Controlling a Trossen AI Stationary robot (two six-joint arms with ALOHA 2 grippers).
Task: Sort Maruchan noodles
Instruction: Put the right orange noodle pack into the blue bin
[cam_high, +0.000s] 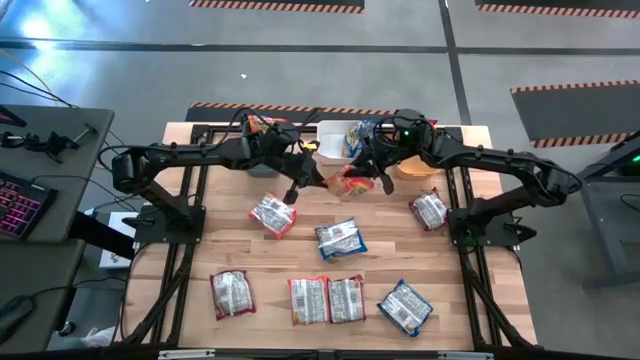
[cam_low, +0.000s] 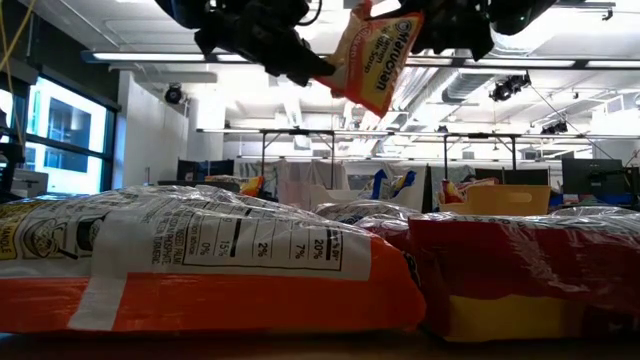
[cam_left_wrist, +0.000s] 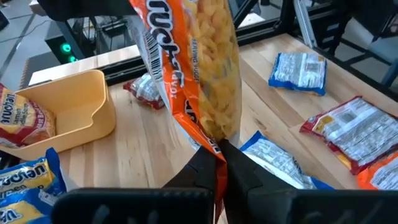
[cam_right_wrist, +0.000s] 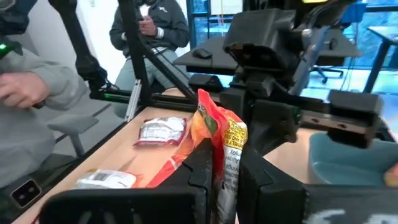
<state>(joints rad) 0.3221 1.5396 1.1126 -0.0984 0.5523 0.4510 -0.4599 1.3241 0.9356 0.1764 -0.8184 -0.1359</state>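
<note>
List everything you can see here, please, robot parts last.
Loose packets: seven, silvery with red, blue or orange, flat on the table.
Held packet: one, orange, in the air over the table's far side.
White bin: one, far edge, blue packets inside.
Orange bin: one, beside it, a dark red and yellow packet inside.
Teal bin: one, behind the left arm.
People: two, one in a grey top, one in a dark jacket, beyond the table.
Left gripper: dark, shut on the held packet.
Right gripper: dark, gripping the same packet.

left gripper: jaws closed, raised | right gripper: jaws closed, raised
</note>
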